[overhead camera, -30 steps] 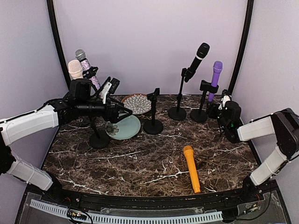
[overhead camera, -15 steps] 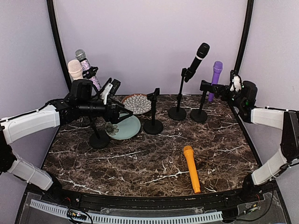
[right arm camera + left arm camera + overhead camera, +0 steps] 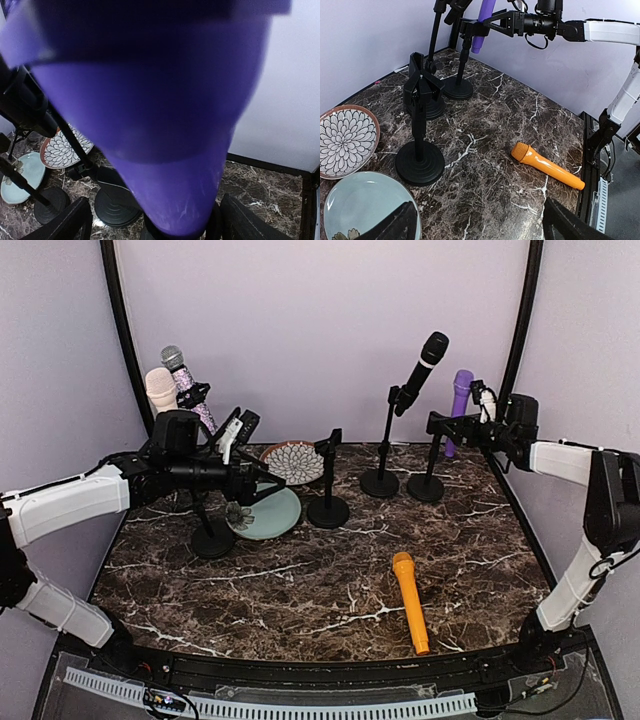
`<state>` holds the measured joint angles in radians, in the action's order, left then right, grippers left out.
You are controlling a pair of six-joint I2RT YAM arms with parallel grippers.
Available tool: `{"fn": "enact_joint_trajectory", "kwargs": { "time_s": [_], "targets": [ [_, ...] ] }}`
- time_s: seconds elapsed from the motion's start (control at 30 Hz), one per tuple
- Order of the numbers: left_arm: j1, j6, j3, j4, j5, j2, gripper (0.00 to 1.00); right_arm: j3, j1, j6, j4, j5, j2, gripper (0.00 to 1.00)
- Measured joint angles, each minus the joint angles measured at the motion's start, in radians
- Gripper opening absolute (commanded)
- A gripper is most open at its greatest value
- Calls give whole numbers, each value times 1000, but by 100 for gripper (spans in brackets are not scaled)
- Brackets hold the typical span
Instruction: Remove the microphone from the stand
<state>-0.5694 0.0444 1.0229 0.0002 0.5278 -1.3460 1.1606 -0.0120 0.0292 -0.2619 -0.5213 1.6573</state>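
A purple microphone (image 3: 461, 400) stands upright in the clip of a black stand (image 3: 427, 485) at the back right. My right gripper (image 3: 464, 425) is at that microphone. In the right wrist view the purple body (image 3: 165, 125) fills the frame, blurred, and the right gripper (image 3: 157, 225) is open, with a finger on each side of the microphone's lower end and not touching it. In the left wrist view the microphone (image 3: 482, 25) shows far off with the right fingers beside it. My left gripper (image 3: 265, 485) is open and empty over the left of the table, as its own view (image 3: 480, 230) also shows.
A black microphone (image 3: 425, 365) sits on a taller stand beside the purple one. An orange microphone (image 3: 410, 600) lies on the marble. An empty stand (image 3: 328, 505), a patterned plate (image 3: 292, 462) and a pale green plate (image 3: 272, 515) stand mid-left. Pink (image 3: 160, 390) and glitter (image 3: 180, 375) microphones stand at the back left.
My right arm has swung up and back from the table's right side to the purple microphone, with its open fingers now around it. The left arm has not moved.
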Motion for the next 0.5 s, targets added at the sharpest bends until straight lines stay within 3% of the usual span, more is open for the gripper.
{"fn": "enact_joint_trajectory", "kwargs": {
  "time_s": [0.5],
  "targets": [
    [0,0,0,2,7,-14,89,-121,-31,19,-32,-5,-29,75]
  ]
}}
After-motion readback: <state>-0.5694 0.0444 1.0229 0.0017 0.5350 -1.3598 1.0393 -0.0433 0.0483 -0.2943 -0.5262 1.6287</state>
